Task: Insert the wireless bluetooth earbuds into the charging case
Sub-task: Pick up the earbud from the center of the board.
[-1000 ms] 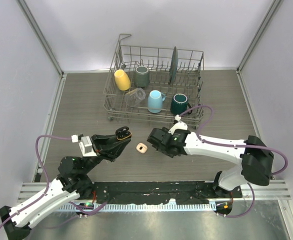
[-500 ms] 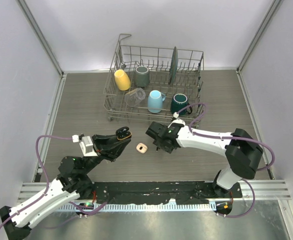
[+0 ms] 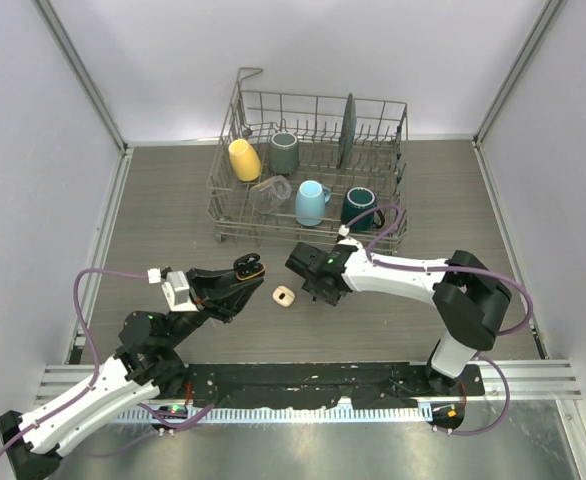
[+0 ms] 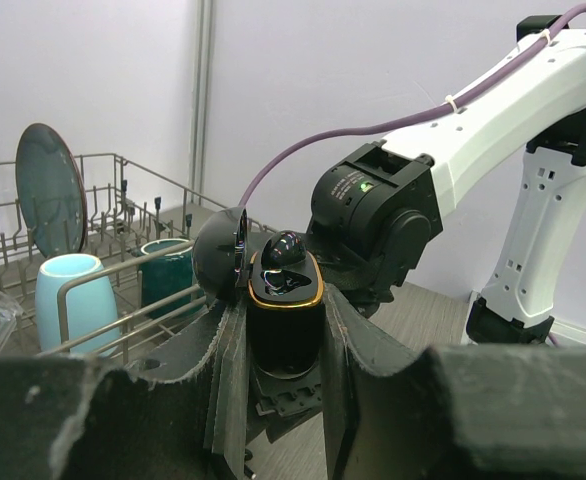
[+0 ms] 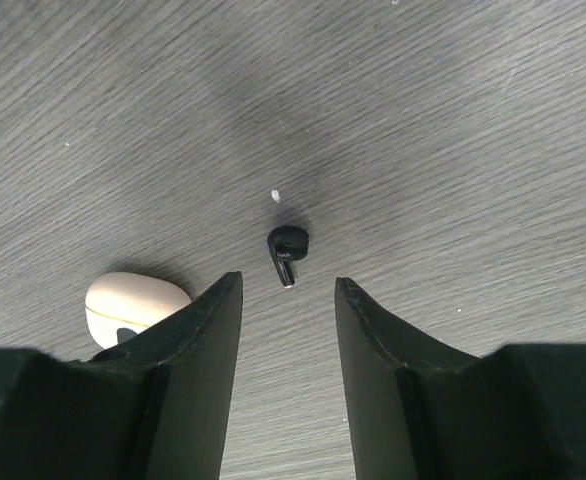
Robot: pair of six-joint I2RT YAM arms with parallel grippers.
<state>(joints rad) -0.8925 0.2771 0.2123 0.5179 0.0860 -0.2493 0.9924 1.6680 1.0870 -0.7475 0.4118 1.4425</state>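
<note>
Your right gripper (image 5: 288,281) is hanging just above the wooden table (image 3: 173,200) with its jaws standing apart and nothing between them. In the right wrist view a black earbud (image 5: 285,252) is lying flat on the table just beyond the fingertips, lined up with the gap. Its round head is pointing away from the gripper and its short stem is pointing back toward the opening. It is touching neither finger. A cream-white rounded case (image 5: 133,300) is resting on the table near the left-hand finger in that view, partly hidden behind it.

Your left gripper (image 4: 284,322) is clamping a black charging case (image 4: 285,288) from both sides and holding it upright above the table. The case is showing an orange-gold rim, and its lid is standing open behind it. A glossy black rounded shape is sitting in the open top; you cannot tell from here whether it is an earbud.

From above, the two grippers are facing each other near the middle of the table. The cream-white case is lying between them, and the black earbud is partly hidden under the right gripper.

Behind them a wire dish rack (image 3: 235,225) is holding a yellow mug (image 3: 244,159), a light blue mug (image 3: 311,203), two dark green mugs, a clear glass (image 3: 271,193) and an upright plate (image 3: 348,130).
</note>
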